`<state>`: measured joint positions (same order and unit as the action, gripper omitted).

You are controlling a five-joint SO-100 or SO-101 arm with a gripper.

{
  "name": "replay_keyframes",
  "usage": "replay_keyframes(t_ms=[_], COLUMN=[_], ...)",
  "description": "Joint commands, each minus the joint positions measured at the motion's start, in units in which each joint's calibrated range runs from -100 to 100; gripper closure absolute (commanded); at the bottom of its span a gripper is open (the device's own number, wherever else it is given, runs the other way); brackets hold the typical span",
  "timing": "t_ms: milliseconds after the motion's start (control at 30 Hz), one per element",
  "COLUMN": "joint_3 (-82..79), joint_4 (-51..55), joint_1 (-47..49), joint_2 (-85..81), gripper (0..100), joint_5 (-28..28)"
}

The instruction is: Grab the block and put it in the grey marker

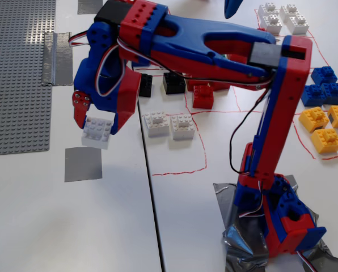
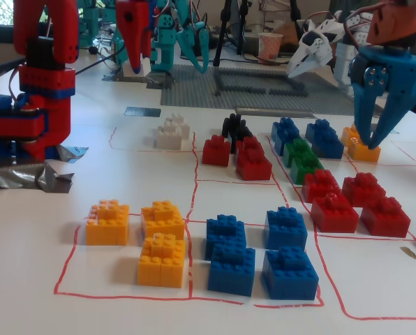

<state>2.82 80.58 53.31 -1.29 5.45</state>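
Note:
My gripper [image 1: 98, 126] is shut on the white block [image 1: 97, 131], with a red finger on its left and a blue finger on its right in a fixed view. The block hangs a little above the table, just past the far edge of the grey marker [image 1: 83, 164], a flat grey square patch. In another fixed view the gripper [image 2: 134, 59] points down at the top left with the block [image 2: 134, 68] between its tips. There the grey marker [image 2: 142, 112] lies below.
A large grey baseplate [image 1: 16, 73] and a wrinkled tape strip [image 1: 58, 56] lie to the left. Two white bricks [image 1: 169, 124], black bricks [image 1: 173, 83] and a red brick [image 1: 203, 96] sit under the arm. Blue [image 1: 322, 85] and yellow bricks [image 1: 325, 127] sit to the right. Another blue arm [image 2: 375, 91] stands over a yellow brick.

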Motion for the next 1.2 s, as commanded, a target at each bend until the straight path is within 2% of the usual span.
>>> replay_keyframes(t_ms=[0, 700, 833, 900, 1167], joint_3=[7.4, 11.0, 11.2, 11.6, 11.7], joint_4=[0.7, -2.7, -4.2, -3.8, -3.6], joint_1=[0.8, 2.1, 2.3, 2.5, 2.3], joint_2=[0.1, 15.2, 15.8, 16.1, 16.5], gripper=[100, 100, 100, 96, 89], joint_5=[0.6, -1.9, -0.8, 0.2, 2.8])
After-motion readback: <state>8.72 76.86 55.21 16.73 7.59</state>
